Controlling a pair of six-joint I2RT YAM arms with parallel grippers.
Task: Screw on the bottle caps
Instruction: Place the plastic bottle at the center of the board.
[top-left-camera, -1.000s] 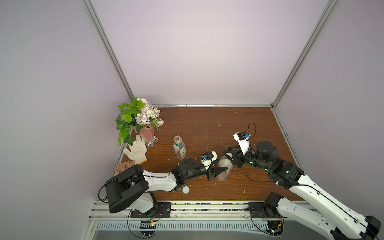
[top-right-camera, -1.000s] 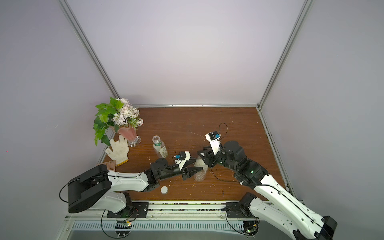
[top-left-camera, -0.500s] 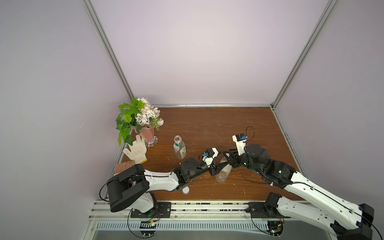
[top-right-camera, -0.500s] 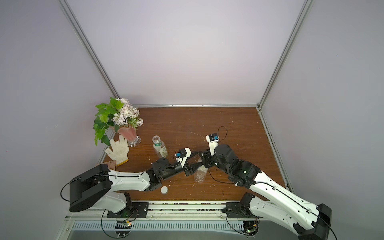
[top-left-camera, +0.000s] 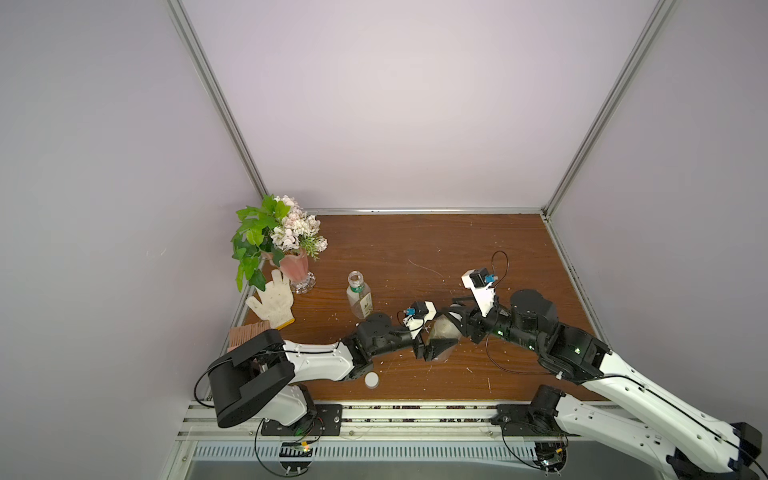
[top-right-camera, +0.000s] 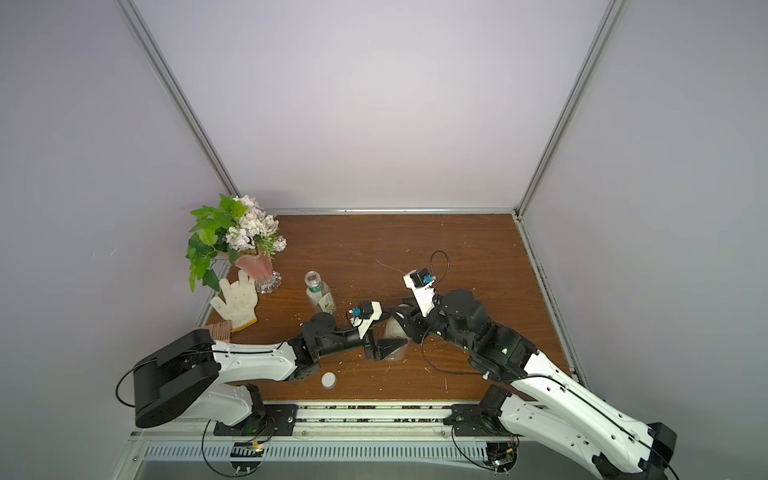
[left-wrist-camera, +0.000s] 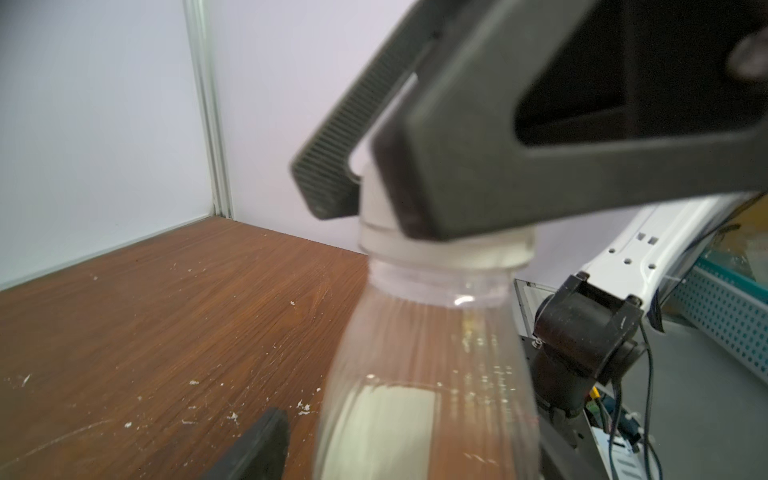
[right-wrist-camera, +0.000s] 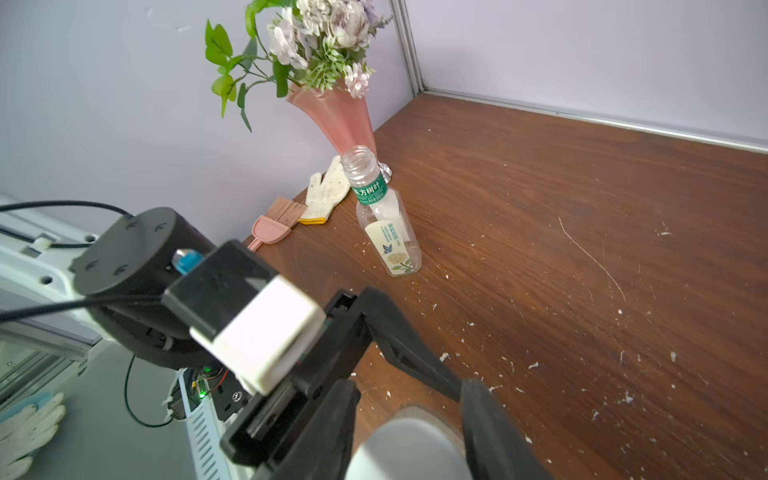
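Brown wood surface in both top views: the plain bottle is held up off the wood between the two hands. The labelled bottle stands uncapped, well apart, toward the vase. A loose cap lies on the wood just beside the left arm. The left hand flanks the plain bottle's body, and the right hand sits over its neck

Left wrist view: the right hand pinches the cap onto the plain bottle's neck. Two left fingers show, one on each side of the blurred body, so the left hand reads as spread

Right wrist view: the cap shows between the right hand's fingers; the labelled bottle's neck is open

Risk, as I judge it: with only the left fingers bracing the body, a twist may spin or tilt the bottle instead of seating the thread, and a cap sitting askew could cross-thread
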